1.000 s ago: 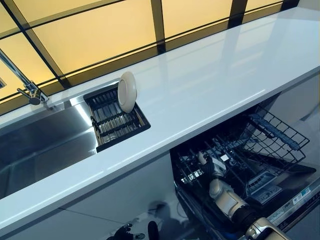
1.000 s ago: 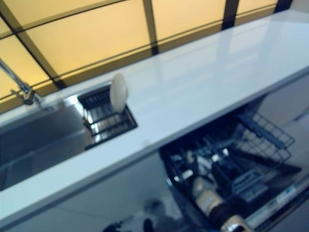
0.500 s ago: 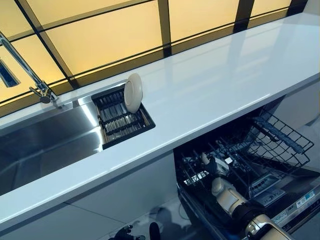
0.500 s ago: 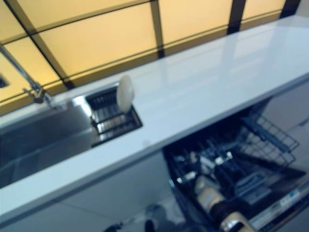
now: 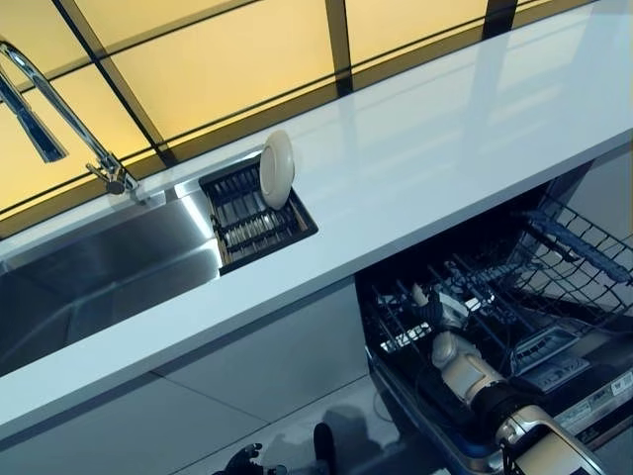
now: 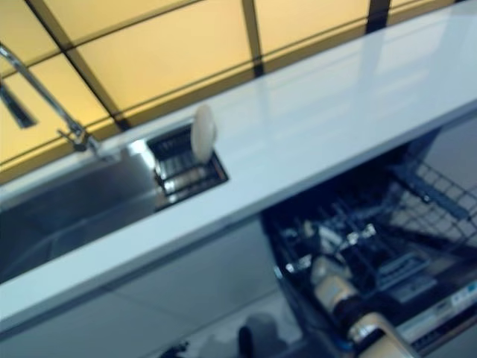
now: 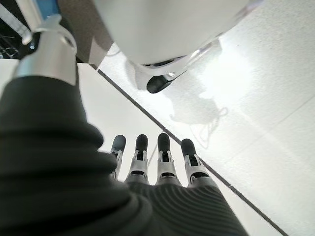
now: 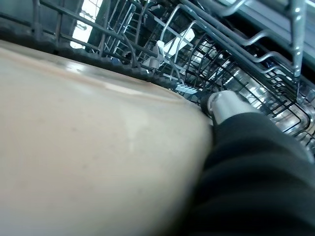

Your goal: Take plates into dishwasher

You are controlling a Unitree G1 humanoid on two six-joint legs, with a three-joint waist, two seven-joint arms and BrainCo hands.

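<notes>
The right hand (image 5: pixel 447 309) reaches down into the dishwasher's lower rack (image 5: pixel 415 332), and a cream plate (image 8: pixel 88 147) fills its wrist view, pressed close against the hand. The fingers are hidden behind the plate, so how they grip it cannot be told. The plate looks to be held on edge, probably so it can slide between the rack's upright tines (image 8: pixel 147 59) just beyond the hand. The step in hand seems to be seating this plate in a slot.

The left hand (image 7: pixel 157 162) hangs low by the floor (image 7: pixel 275 98), well apart from the work, its fingers straight and holding nothing.

Farther off, above the right hand and across the white bench (image 5: pixel 415 168), a second plate (image 5: pixel 277 170) stands upright in the drying rack (image 5: pixel 259 213) set beside the sink (image 5: pixel 89 277). It stands on edge there to drain, which also leaves its rim free for a pinch from above. The tap (image 5: pixel 59 114) rises at the sink's far side.
</notes>
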